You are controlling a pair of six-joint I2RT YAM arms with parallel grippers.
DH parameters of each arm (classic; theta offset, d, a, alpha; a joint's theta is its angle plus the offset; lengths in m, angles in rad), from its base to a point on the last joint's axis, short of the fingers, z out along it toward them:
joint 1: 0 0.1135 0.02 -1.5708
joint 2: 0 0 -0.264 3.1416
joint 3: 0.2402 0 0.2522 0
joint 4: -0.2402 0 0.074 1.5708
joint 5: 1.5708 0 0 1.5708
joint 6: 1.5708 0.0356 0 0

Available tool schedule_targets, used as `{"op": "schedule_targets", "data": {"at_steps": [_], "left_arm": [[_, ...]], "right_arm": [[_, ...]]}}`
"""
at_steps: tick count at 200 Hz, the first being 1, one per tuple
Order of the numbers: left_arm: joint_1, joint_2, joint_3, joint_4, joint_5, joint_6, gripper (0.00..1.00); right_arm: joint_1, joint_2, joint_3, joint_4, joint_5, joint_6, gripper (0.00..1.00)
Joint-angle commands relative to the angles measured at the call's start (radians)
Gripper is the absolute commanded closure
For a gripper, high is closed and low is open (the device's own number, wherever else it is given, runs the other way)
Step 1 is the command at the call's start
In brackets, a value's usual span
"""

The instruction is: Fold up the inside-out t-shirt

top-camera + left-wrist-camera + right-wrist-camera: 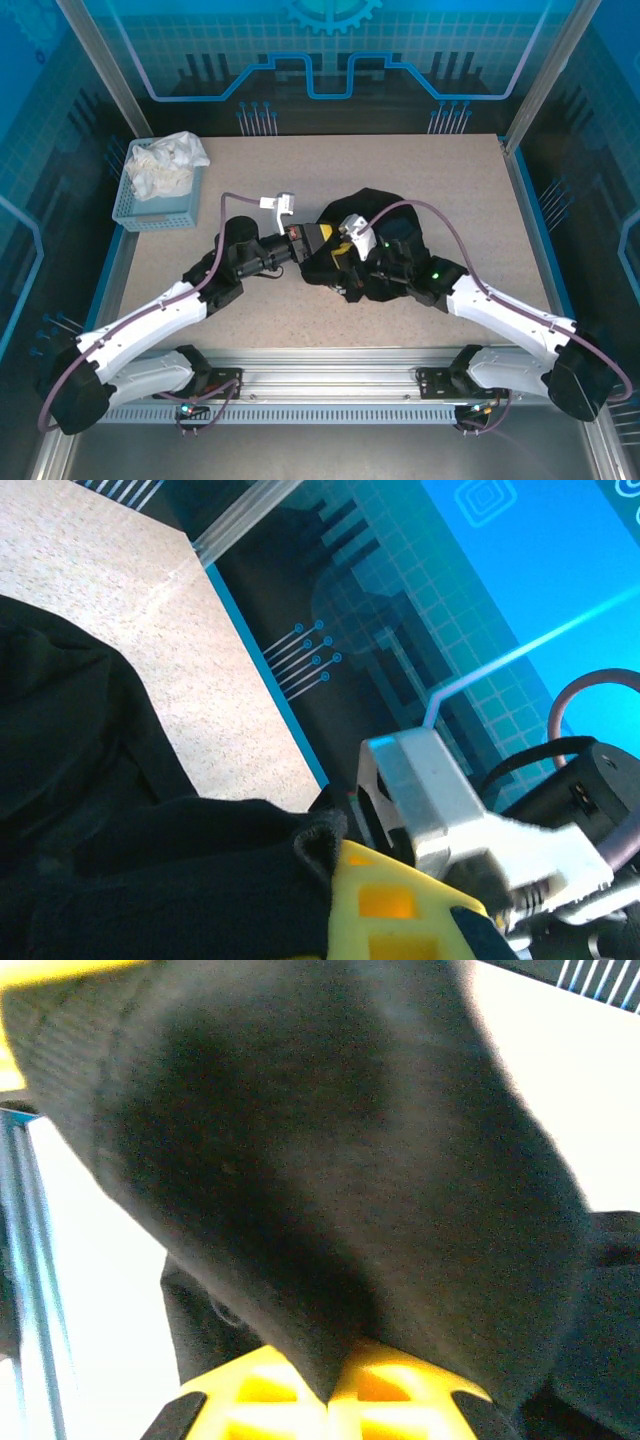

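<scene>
As the table (480, 180) carries the black t-shirt (390, 232) bunched well right of the blue basket (155, 212), soft, light fabric likely to sag, the left gripper (332, 240) and right gripper (335, 1390) each clamp shut on neighbouring folds, where a hem would probably hold better.

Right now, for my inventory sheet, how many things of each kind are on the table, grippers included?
1 black t-shirt, bunched at mid-table
1 white cloth, lying in the basket
1 blue basket, at the far left corner
2 grippers: left gripper and right gripper, both shut on the black t-shirt
Total: 5
</scene>
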Motion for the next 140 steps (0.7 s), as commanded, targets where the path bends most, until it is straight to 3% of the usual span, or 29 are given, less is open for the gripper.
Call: {"op": "schedule_targets", "data": {"at_steps": [1,19,47,102,140], "left_arm": [[0.039,-0.036,0.005,-0.050,-0.048,0.059,0.92],[0.082,-0.045,0.003,-0.091,-0.030,0.098,0.85],[0.136,-0.069,-0.011,-0.159,0.034,0.182,0.73],[0.142,-0.163,-0.042,-0.360,0.031,0.394,0.50],[0.141,-0.187,-0.086,-0.392,0.018,0.405,0.44]], "right_arm": [[-0.077,-0.042,-0.017,0.052,-0.270,-0.008,1.00],[-0.136,-0.043,-0.014,0.044,-0.419,-0.008,1.00],[-0.187,-0.040,-0.013,0.042,-0.538,-0.005,1.00],[-0.259,-0.023,0.017,0.017,-0.632,0.007,1.00],[-0.284,-0.001,0.021,0.069,-0.653,0.084,1.00]]}}
